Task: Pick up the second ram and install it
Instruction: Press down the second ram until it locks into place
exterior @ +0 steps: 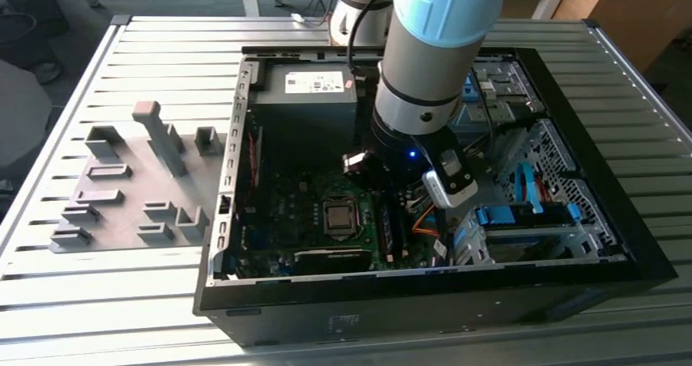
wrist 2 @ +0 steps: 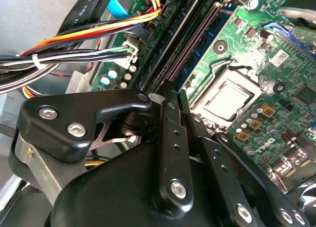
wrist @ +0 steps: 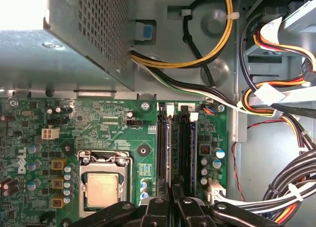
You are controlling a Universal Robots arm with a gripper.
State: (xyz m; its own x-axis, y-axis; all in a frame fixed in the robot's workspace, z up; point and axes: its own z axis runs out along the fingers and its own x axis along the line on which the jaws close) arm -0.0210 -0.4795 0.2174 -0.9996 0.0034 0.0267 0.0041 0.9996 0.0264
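- The arm (exterior: 438, 66) is reaching down into the open computer case (exterior: 605, 180), which lies on the slatted metal table (exterior: 162, 50).
- The gripper (exterior: 403, 194) is right over the motherboard (exterior: 281, 212), just on the exterior view's right of the processor socket (exterior: 339, 217).
- In the first wrist view the gripper (wrist: 172, 190) sits squarely on the row of memory slots, and its black fingers (wrist: 157, 207) are drawn in close with only a sliver between them.
- In that sliver is the second ram (wrist: 169, 153), seen edge-on as a thin pale strip. It runs along its slot straight into the jaws, which are pinching it.
- It stands upright in line with the slot. Whether it is pushed fully home, I cannot tell.
- One slot over, nearer the cable side, another blue memory stick (wrist: 194, 153) stands parallel to it.
- A white slot latch (wrist: 170, 110) shows at the far end of the held stick's slot.
- The second wrist view puts the gripper (wrist 2: 175, 96) low over the slots, with the processor socket (wrist 2: 228, 99) close beside it.
- A bundle of orange, yellow and black cables (wrist 2: 89, 37) runs past on the other side.
- Out on the table, at the exterior view's left, the grey holder blocks (exterior: 130, 196) sit on their plate, well apart from the gripper.
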